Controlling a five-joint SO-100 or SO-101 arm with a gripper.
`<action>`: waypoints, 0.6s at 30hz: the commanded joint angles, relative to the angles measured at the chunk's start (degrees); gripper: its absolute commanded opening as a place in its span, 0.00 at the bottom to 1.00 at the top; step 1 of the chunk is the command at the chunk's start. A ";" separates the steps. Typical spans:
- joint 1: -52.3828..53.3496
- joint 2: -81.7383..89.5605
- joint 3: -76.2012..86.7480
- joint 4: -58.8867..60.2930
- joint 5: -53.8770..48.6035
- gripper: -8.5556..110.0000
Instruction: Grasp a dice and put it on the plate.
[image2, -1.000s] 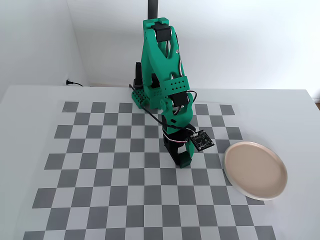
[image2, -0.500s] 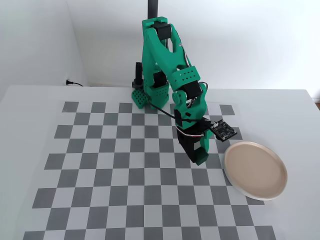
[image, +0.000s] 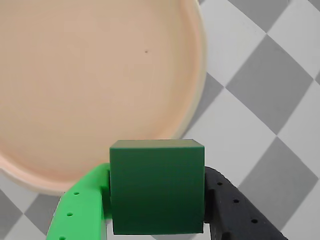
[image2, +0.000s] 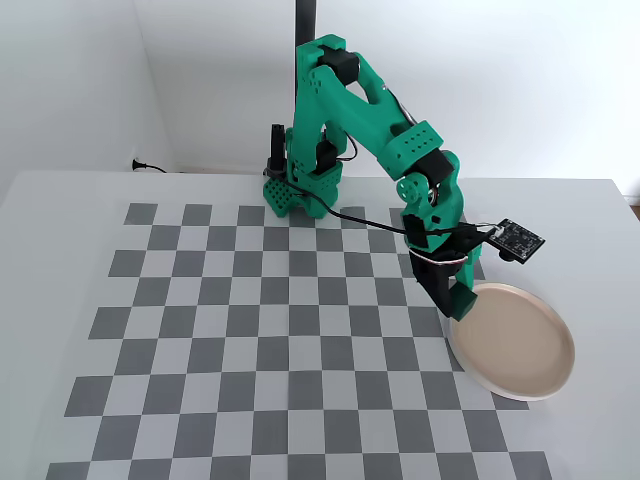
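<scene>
My gripper (image: 156, 200) is shut on the dice (image: 157, 187), a plain dark green cube held between the bright green finger (image: 82, 205) and the black finger (image: 235, 210). The beige-pink plate (image: 90, 85) fills the upper left of the wrist view, and the dice hangs at its near rim. In the fixed view the gripper (image2: 455, 300) hangs just above the left rim of the plate (image2: 512, 342), which lies at the right of the checkerboard. The dice is visible at the fingertips in that view.
The grey and white checkerboard mat (image2: 250, 340) covers the table. The green arm's base (image2: 300, 180) stands at the back, with a black pole behind it. A small circuit board (image2: 515, 238) sticks out to the right of the wrist.
</scene>
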 joint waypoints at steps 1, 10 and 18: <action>-2.02 -3.60 -13.18 0.00 0.62 0.04; -4.83 -18.63 -29.97 1.49 1.41 0.04; -6.42 -27.51 -34.45 0.00 2.11 0.10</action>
